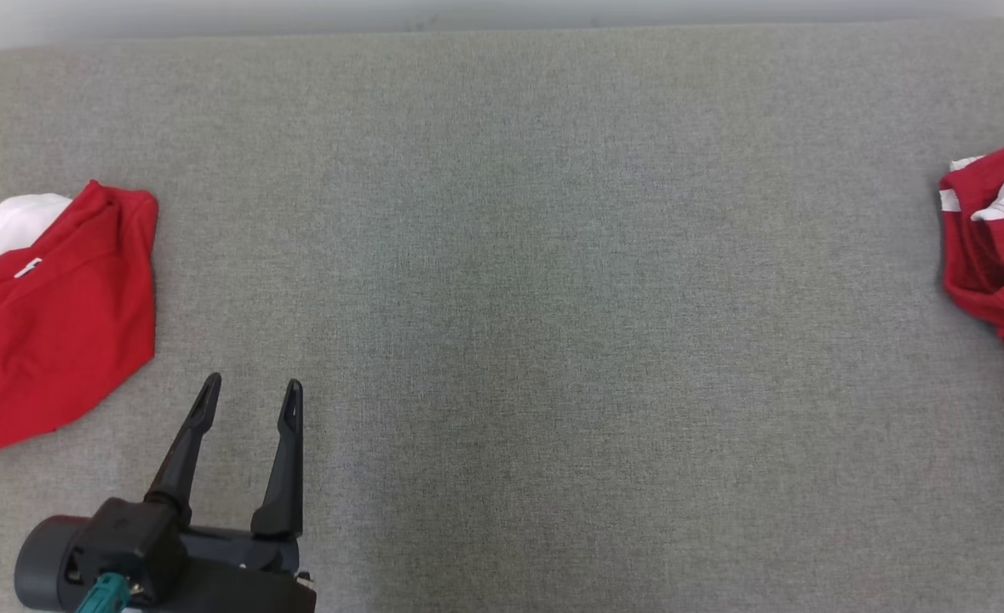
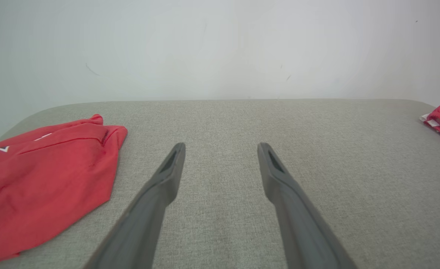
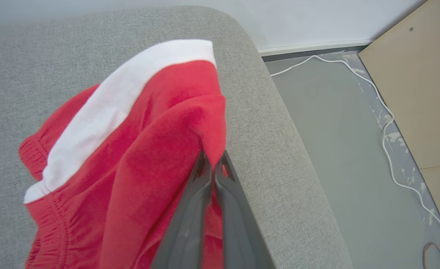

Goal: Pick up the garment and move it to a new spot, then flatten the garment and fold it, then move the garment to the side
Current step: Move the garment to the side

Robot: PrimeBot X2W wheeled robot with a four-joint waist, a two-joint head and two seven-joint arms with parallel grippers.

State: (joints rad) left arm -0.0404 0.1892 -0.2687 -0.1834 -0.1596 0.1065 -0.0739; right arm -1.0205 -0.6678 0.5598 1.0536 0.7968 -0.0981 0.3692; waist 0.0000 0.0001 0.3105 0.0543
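Our left gripper [image 1: 252, 383] stands wide and empty, a folded cloth [image 1: 50, 315] just beside it. Our right gripper [image 3: 214, 157] pinches the garment [image 3: 130, 149] at the right edge of the table [image 1: 553, 255]. We judge pickup begun; moving, flattening and folding remain. The bare middle gives room.

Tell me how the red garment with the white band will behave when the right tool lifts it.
The red fabric garment with the white band will likely hang floppy: it already bunches in soft folds around the shut right tool. It seems light, as a thin pinch raises a fold. Its loose part may drag on the grey fabric surface.
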